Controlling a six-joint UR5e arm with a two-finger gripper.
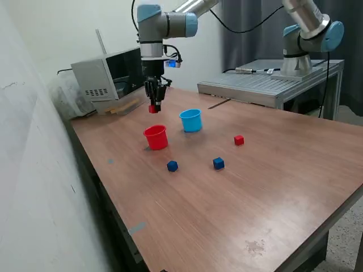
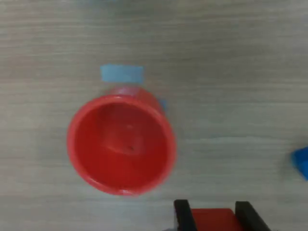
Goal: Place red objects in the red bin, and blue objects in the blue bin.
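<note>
My gripper (image 1: 153, 107) is shut on a small red cube (image 1: 153, 109) and holds it in the air above and just behind the red cup (image 1: 156, 137). In the wrist view the red cube (image 2: 212, 219) sits between my two black fingers (image 2: 182, 215), and the red cup (image 2: 120, 144) lies below, open and apparently empty. The light blue cup (image 1: 191, 120) stands to the exterior view's right of the red cup. A second red cube (image 1: 239, 140) and two dark blue cubes (image 1: 172, 165) (image 1: 218, 163) lie on the wooden table (image 1: 238, 198).
A grey box-like device (image 1: 108, 76) stands at the table's back, behind my gripper. A second arm (image 1: 309, 34) stands on a metal bench (image 1: 272, 85) at the exterior view's right. A blue tape patch (image 2: 121, 73) lies on the table beside the red cup.
</note>
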